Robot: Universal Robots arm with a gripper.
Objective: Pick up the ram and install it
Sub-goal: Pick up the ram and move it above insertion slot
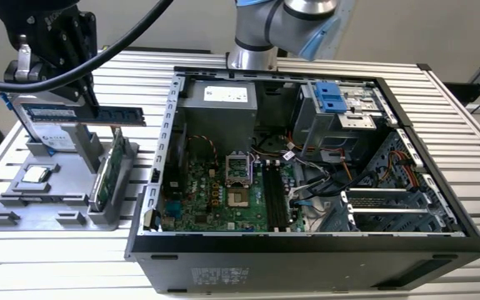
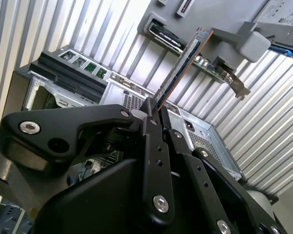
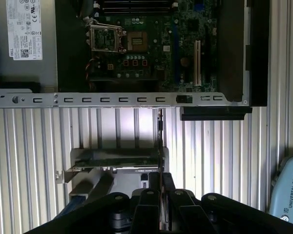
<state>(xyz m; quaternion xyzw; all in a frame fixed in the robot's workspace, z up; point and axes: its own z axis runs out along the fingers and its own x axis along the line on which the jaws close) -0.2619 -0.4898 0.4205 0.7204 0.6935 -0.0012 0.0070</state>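
Note:
The ram point(image 1: 98, 114) is a long dark stick with a pale-bluish label, held level in the air above the grey holder point(image 1: 23, 209) at the exterior view's left. My black gripper point(image 1: 80, 100) is shut on it from above. In both wrist views the ram shows edge-on point(image 2: 180, 66) point(image 3: 159, 141), sticking out from between the closed fingers point(image 2: 151, 127) point(image 3: 149, 197). The open computer case point(image 1: 167, 128) lies to the exterior view's right of the ram, with the motherboard point(image 1: 215, 197) and its dark memory slots point(image 1: 275, 195) exposed.
On the grey holder stand a green expansion card point(image 1: 107, 172), a silver hard drive point(image 1: 55, 136) and a small square chip point(image 1: 38, 175). Cables point(image 1: 324, 181) and a blue-railed drive bay point(image 1: 334, 100) fill the case's far side. A slatted metal table point(image 1: 48, 262) carries everything.

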